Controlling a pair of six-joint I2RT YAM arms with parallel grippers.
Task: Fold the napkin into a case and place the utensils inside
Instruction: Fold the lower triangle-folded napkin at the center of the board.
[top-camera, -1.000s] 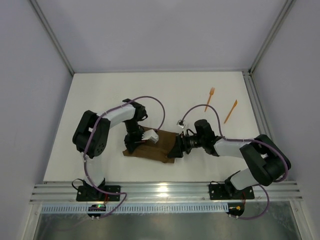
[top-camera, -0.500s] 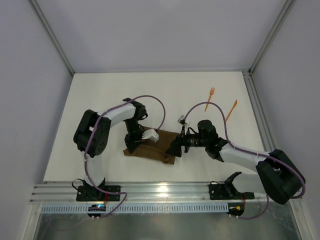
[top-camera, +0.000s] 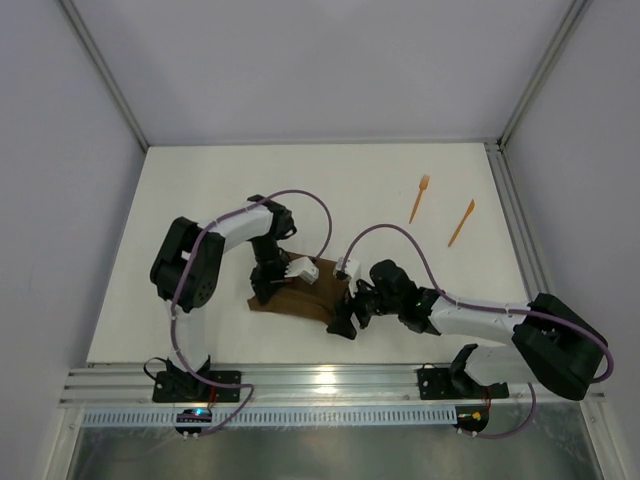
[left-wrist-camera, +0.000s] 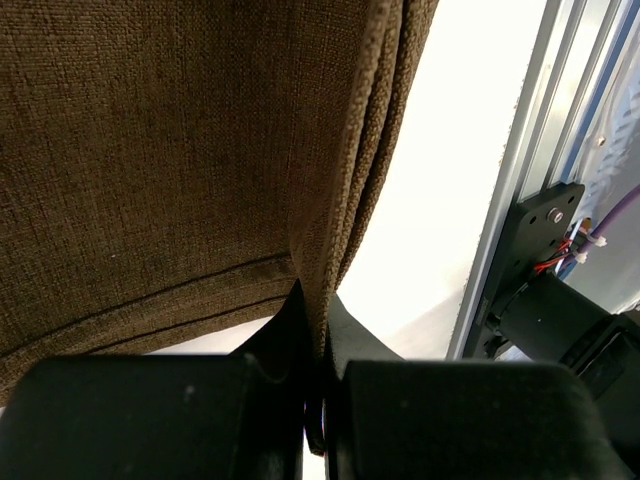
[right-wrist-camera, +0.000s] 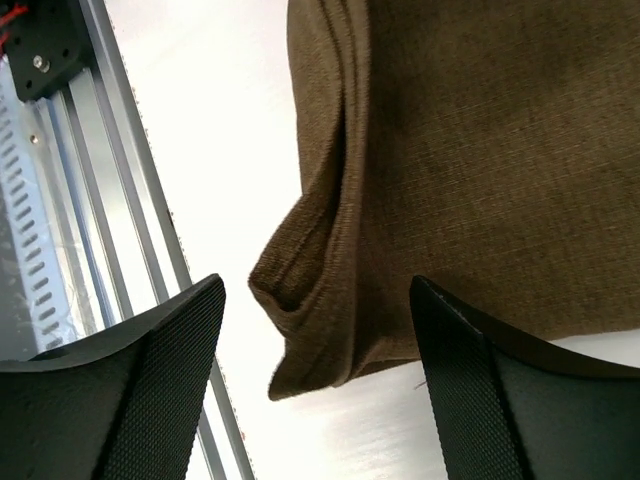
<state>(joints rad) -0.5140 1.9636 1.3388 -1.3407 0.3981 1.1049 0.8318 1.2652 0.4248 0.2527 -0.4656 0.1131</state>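
Operator, your brown napkin (top-camera: 300, 301) lies on the white counter (top-camera: 200, 180) as a folded, layered rectangle, with its right end a little nearer the arm bases than its left. Your left gripper (top-camera: 268, 291) stands at the napkin's left end. Its wrist camera shows the jaws closed tight, pinching a doubled, hemmed edge of the cloth that rises out of the fingers as a ridge.

Your right gripper (top-camera: 343, 320) is at the napkin's near right corner with its jaws wide apart. In its wrist view the two black fingers (right-wrist-camera: 140, 385) stand on either side of that corner, where the layers are bunched into a small loose fold. Nothing is pinched there, and you cannot tell whether a finger touches the cloth.

Both orange utensils lie well apart from the napkin, beyond its right end toward the far side: the fork (top-camera: 419, 198), and just right of that the plain pointed piece (top-camera: 461, 222). On the napkin's near side runs the aluminium rail (top-camera: 320, 379).
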